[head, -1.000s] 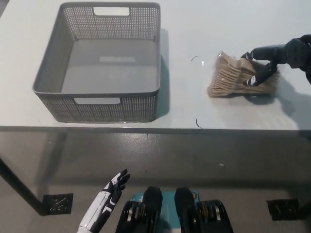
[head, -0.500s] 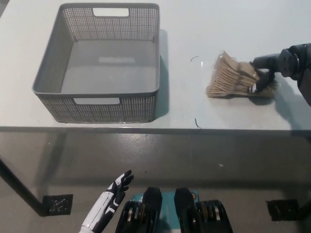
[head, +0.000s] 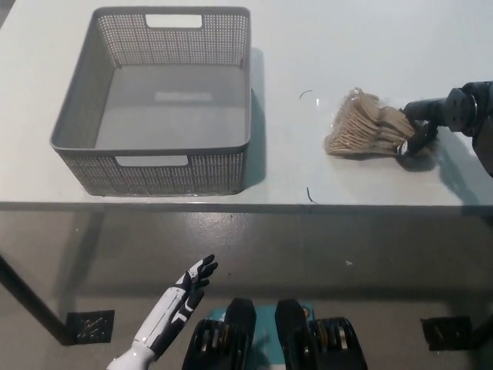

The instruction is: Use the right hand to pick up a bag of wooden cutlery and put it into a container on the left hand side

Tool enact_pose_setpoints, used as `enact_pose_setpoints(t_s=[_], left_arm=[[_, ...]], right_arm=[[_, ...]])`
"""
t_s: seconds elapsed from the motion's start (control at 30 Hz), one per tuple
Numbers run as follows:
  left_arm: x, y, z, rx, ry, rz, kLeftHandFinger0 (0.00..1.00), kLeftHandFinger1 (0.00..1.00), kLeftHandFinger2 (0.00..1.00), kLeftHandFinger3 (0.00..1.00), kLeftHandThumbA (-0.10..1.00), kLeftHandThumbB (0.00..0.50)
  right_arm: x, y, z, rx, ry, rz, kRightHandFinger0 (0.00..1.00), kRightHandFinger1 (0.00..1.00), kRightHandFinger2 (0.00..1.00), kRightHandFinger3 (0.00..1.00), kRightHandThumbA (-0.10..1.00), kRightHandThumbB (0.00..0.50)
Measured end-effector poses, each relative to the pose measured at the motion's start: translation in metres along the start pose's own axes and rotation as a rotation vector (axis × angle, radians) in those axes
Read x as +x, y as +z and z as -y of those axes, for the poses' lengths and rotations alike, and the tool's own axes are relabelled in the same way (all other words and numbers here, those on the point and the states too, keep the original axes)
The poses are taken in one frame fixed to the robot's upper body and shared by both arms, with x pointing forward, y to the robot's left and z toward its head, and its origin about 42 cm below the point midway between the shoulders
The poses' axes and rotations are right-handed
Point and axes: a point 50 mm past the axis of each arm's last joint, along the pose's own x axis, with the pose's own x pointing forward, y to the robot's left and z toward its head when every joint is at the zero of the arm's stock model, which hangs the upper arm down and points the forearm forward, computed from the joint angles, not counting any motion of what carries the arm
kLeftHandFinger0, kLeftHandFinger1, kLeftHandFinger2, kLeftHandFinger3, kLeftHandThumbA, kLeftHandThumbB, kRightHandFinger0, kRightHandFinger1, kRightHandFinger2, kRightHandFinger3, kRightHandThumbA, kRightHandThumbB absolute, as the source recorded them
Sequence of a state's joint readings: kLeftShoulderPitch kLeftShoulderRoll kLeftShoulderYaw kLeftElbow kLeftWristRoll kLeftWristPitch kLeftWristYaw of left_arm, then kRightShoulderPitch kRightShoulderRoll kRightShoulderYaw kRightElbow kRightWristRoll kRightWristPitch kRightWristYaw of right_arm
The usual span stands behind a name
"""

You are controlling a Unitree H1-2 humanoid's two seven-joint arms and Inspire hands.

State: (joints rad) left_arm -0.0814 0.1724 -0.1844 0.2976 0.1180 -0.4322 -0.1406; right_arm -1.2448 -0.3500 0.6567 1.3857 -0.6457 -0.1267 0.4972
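A clear bag of wooden cutlery [head: 368, 127] lies on the white table [head: 323, 46], right of the grey basket. My black right hand [head: 425, 123] is at the bag's right end, its fingers closed around that end. The bag fans out toward the left and rests on the table at the held end. The grey perforated basket [head: 74, 112] stands empty on the table's left part. My white left hand [head: 183, 297] hangs open below the table's front edge, at the lower left.
Two small dark marks [head: 308, 94] lie on the table between basket and bag. The table's front edge [head: 246, 203] runs across the middle of the view, with dark floor below it.
My right hand has closed tighter on the bag's right end and moved down. The bag has bunched and shifted slightly. The left hand drifted a little to the right.
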Motion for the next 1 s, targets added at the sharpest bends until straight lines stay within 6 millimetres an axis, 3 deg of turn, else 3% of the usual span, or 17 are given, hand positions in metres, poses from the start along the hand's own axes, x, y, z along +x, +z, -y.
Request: enact_pose_setpoints(t_s=[0.03,0.07,0.1,0.13,0.17,0.23,0.33,0.4,0.47,0.5,0.57,0.7,0.77,0.83,0.9,1.0], left_arm=[[0.001,0.0,0.0,0.001,-0.002,0.002,1.0,1.0,1.0,1.0,1.0,0.482],[0.002,0.0,0.0,0.001,-0.003,0.002,1.0,1.0,1.0,1.0,1.0,0.493],[0.002,0.0,0.0,0.002,-0.004,0.002,1.0,1.0,1.0,1.0,1.0,0.5],[0.002,0.0,0.0,0.003,-0.006,0.001,1.0,1.0,1.0,1.0,1.0,0.5],[0.002,0.0,0.0,0.004,-0.008,0.0,1.0,1.0,1.0,1.0,1.0,0.5],[0.002,0.0,0.0,0.006,-0.012,0.0,1.0,1.0,1.0,1.0,1.0,0.5],[0.003,0.0,0.0,0.007,-0.016,0.001,1.0,1.0,1.0,1.0,1.0,0.5],[0.004,0.0,-0.001,0.008,-0.018,0.0,1.0,1.0,1.0,1.0,1.0,0.5],[0.004,0.0,0.0,0.008,-0.021,0.0,1.0,1.0,1.0,1.0,1.0,0.5],[0.004,0.0,0.0,0.009,-0.022,0.0,1.0,1.0,1.0,1.0,1.0,0.5],[0.004,0.0,0.0,0.01,-0.024,-0.001,1.0,1.0,1.0,1.0,1.0,0.489],[0.004,0.0,0.0,0.01,-0.026,-0.001,1.0,1.0,1.0,1.0,1.0,0.48],[0.004,-0.001,0.0,0.01,-0.027,-0.003,1.0,1.0,1.0,1.0,1.0,0.479],[0.004,-0.001,0.0,0.01,-0.028,-0.004,1.0,1.0,1.0,1.0,1.0,0.475],[0.004,-0.001,0.0,0.01,-0.028,-0.004,1.0,1.0,1.0,1.0,1.0,0.472],[0.003,-0.001,0.0,0.01,-0.029,-0.005,1.0,1.0,1.0,1.0,1.0,0.465]], right_arm=[[0.001,0.0,-0.001,0.013,-0.024,0.012,0.69,0.69,0.58,0.55,-0.1,0.239],[0.001,0.0,-0.001,0.024,-0.04,0.022,0.43,0.43,0.44,0.55,-0.1,0.219],[0.001,0.0,-0.002,0.042,-0.065,0.037,0.14,0.35,0.67,0.85,-0.1,0.124],[0.002,-0.001,-0.003,0.061,-0.091,0.047,0.07,0.35,0.83,1.0,-0.1,0.1],[0.003,-0.002,-0.005,0.092,-0.121,0.063,0.13,0.55,0.98,1.0,-0.1,0.069],[0.004,-0.005,-0.008,0.179,-0.17,0.096,0.17,0.67,0.97,0.95,-0.1,0.092],[0.006,-0.008,-0.016,0.325,-0.21,0.138,0.21,0.66,0.97,1.0,-0.1,0.1],[0.007,-0.011,-0.018,0.434,-0.233,0.166,0.23,0.66,0.97,0.98,-0.1,0.109],[0.007,-0.011,-0.018,0.534,-0.253,0.196,0.3,0.71,0.99,0.98,-0.1,0.129],[0.006,-0.01,-0.018,0.583,-0.263,0.211,0.34,0.71,1.0,0.97,-0.1,0.131],[0.006,-0.009,-0.016,0.663,-0.277,0.235,0.23,0.67,0.95,0.97,-0.1,0.118],[0.008,-0.005,-0.016,0.851,-0.293,0.278,0.16,0.61,0.92,0.92,-0.1,0.114],[0.008,-0.003,-0.016,0.945,-0.296,0.304,0.09,0.54,0.88,0.98,-0.1,0.121],[0.01,0.001,-0.017,1.051,-0.293,0.333,0.08,0.53,0.91,1.0,-0.1,0.122],[0.01,0.003,-0.017,1.116,-0.293,0.352,0.05,0.49,0.93,1.0,-0.1,0.092],[0.011,0.005,-0.019,1.264,-0.284,0.39,0.09,0.46,0.88,1.0,-0.1,0.081]])
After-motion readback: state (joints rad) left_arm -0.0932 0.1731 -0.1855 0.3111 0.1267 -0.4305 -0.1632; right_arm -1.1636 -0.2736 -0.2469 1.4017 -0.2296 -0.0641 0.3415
